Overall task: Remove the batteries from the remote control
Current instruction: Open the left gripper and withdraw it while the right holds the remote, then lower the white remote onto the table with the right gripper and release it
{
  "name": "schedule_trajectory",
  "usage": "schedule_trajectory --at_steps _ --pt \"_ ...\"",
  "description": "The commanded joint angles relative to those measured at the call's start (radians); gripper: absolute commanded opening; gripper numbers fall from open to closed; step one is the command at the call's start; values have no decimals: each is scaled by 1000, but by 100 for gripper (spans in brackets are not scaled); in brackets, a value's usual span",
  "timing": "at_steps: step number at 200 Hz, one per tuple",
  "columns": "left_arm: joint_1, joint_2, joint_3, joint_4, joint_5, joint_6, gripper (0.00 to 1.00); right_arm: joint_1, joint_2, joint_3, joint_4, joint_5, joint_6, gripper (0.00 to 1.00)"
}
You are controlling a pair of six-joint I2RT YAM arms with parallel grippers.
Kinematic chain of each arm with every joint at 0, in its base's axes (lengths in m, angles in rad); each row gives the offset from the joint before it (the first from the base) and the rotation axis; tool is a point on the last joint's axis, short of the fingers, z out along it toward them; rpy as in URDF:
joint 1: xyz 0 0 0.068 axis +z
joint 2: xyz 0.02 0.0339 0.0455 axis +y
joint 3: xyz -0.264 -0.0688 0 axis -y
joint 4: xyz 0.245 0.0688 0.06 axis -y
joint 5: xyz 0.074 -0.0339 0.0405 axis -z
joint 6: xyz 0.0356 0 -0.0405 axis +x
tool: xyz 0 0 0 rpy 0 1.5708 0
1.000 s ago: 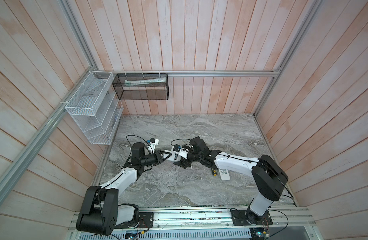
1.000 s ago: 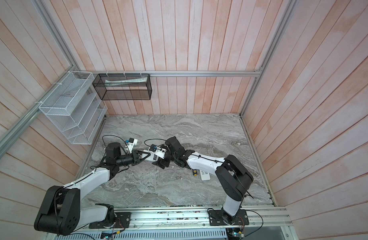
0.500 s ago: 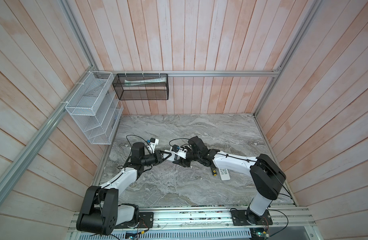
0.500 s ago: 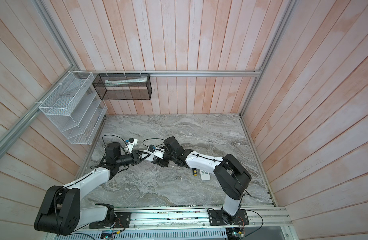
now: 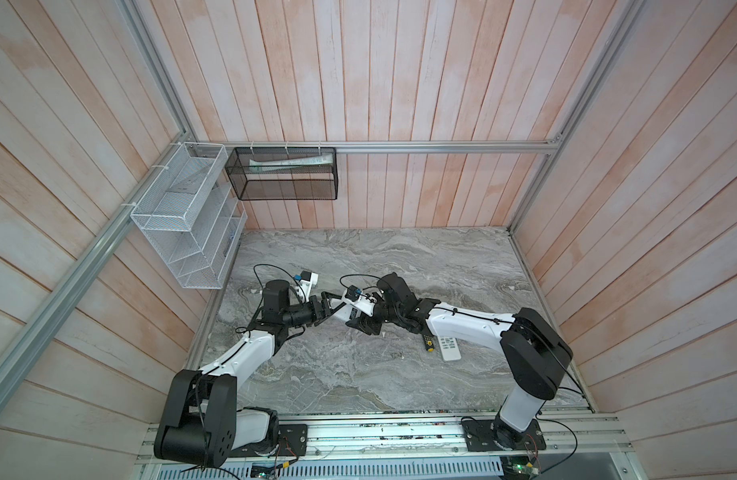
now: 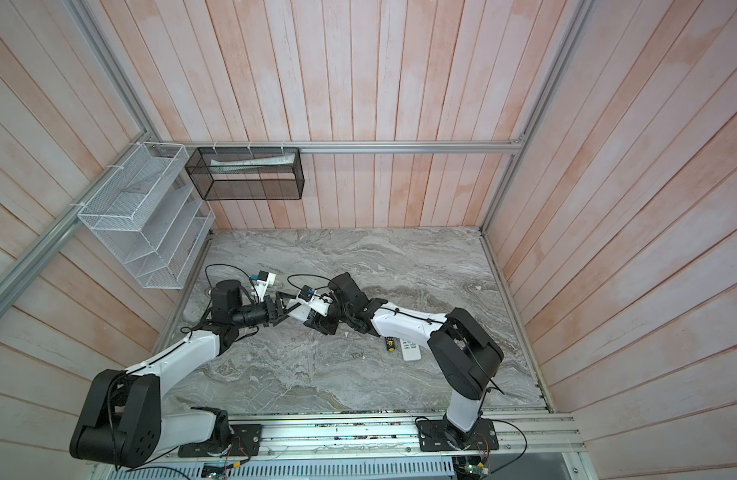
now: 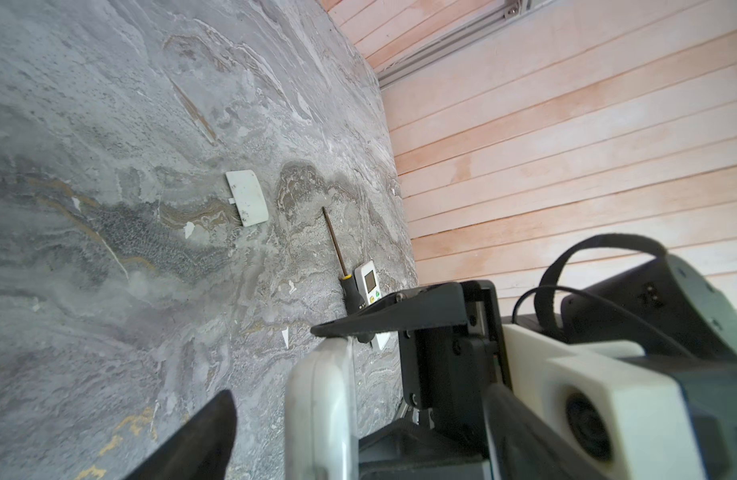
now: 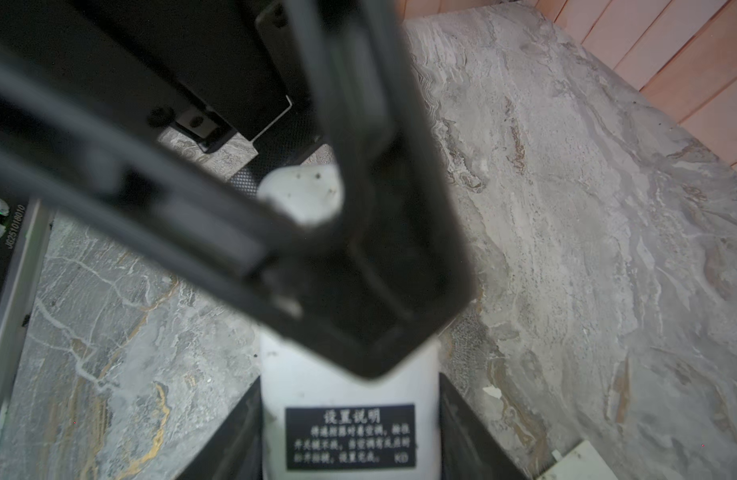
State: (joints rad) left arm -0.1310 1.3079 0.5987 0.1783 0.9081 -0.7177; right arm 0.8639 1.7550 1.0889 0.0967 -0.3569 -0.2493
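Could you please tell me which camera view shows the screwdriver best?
The left wrist view: the screwdriver shows its whole shaft and part of its handle. Both top views show only its handle end; the right wrist view misses it.

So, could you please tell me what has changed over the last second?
The right hand closed on the held remote, and the left hand opened and let go of its end. The arms barely moved; the second remote and the screwdriver lie where they were.

The marble tabletop (image 5: 358, 374) bears a white remote (image 5: 450, 347), a screwdriver (image 5: 428, 343) alongside, and a white cover (image 7: 247, 198).
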Motion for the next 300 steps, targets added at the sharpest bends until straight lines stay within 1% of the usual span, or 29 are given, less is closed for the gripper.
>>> schedule_trajectory --at_steps 1,23,39,61,78,94,121,169,205,233,277,300 --pt "34 -18 47 -134 -115 46 100 1 11 -38 -15 73 147 38" --pt "49 -72 65 -232 -246 59 100 1 25 -49 -71 145 234 38" --pt "48 -107 75 -283 -315 63 100 5 38 -49 -104 185 282 38" --pt "50 -142 76 -330 -362 63 100 22 61 -28 -163 266 323 39" --pt "50 -158 71 -348 -385 58 100 24 93 11 -221 306 366 39" --pt "49 -167 60 -353 -390 53 100 25 120 47 -258 325 404 39" --pt "49 -174 51 -356 -394 49 100 26 140 68 -257 347 456 39" --pt "50 -177 43 -360 -400 48 100 30 188 124 -308 402 503 40" --pt "50 -168 35 -351 -397 49 100 37 214 153 -327 442 514 43" --pt "49 -161 28 -344 -394 49 100 44 234 175 -333 441 510 44" --pt "50 -155 24 -335 -391 50 100 56 257 199 -346 452 497 53" --pt "50 -152 24 -333 -390 53 100 57 263 206 -356 454 488 56"
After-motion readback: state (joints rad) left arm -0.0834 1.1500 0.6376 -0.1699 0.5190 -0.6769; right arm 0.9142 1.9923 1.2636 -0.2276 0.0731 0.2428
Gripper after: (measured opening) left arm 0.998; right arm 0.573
